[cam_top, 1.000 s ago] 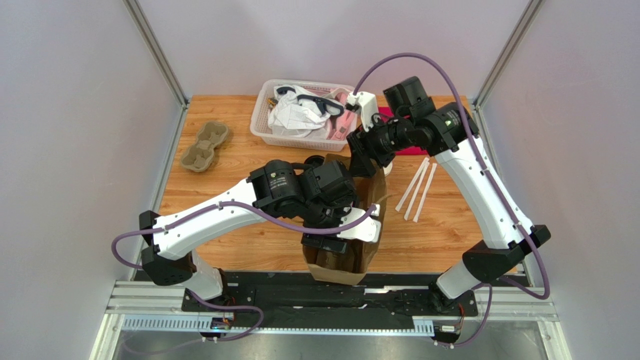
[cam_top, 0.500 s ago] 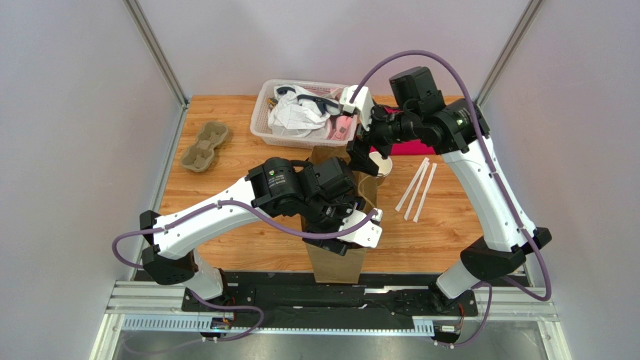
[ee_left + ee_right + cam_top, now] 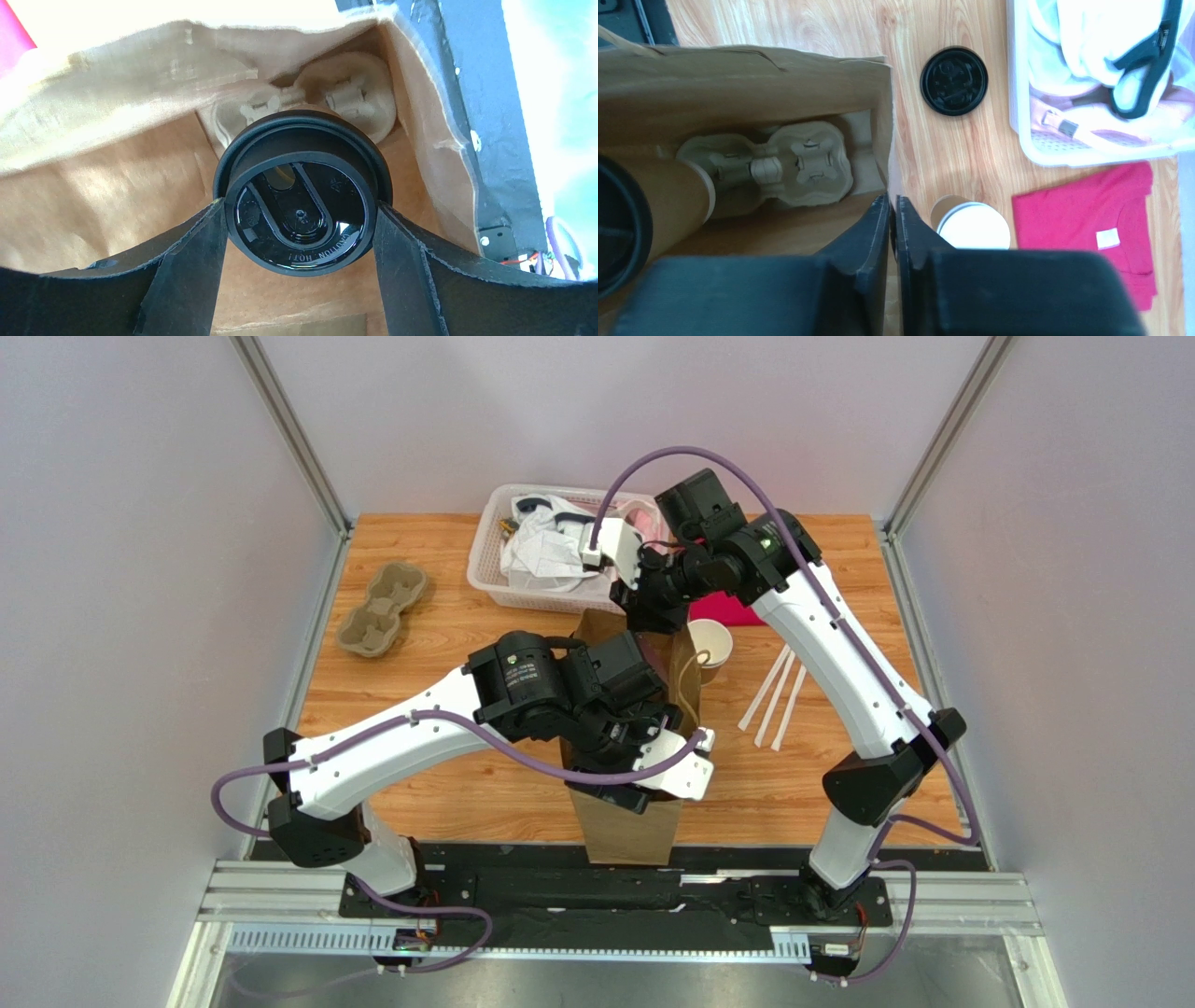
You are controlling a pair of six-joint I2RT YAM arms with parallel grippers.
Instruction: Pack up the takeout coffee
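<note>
The takeout coffee, a brown paper cup point(image 3: 668, 203) under a black lid point(image 3: 302, 210), hangs inside the brown paper bag point(image 3: 631, 819). My left gripper point(image 3: 302, 208) is shut on it, one finger on each side of the lid. Below it a pulp cup tray point(image 3: 337, 91) lies on the bag's floor. My right gripper point(image 3: 893, 199) pinches the bag's far rim point(image 3: 889, 126), its jaws almost touching. In the top view the right gripper point(image 3: 648, 609) sits at the bag's back edge, and the left arm hides most of the bag's mouth.
An open lidless paper cup point(image 3: 710, 641) stands right of the bag, and a loose black lid point(image 3: 954, 80) lies near it. A white basket point(image 3: 494, 560) sits at the back, a pink cloth point(image 3: 1088, 224) beside it. White straws point(image 3: 776, 686) lie right. Another pulp tray point(image 3: 382, 609) lies far left.
My right arm has swung left, away from the open cup, and its jaws have closed on the bag's back rim. The left arm has stayed in the bag with the coffee.
</note>
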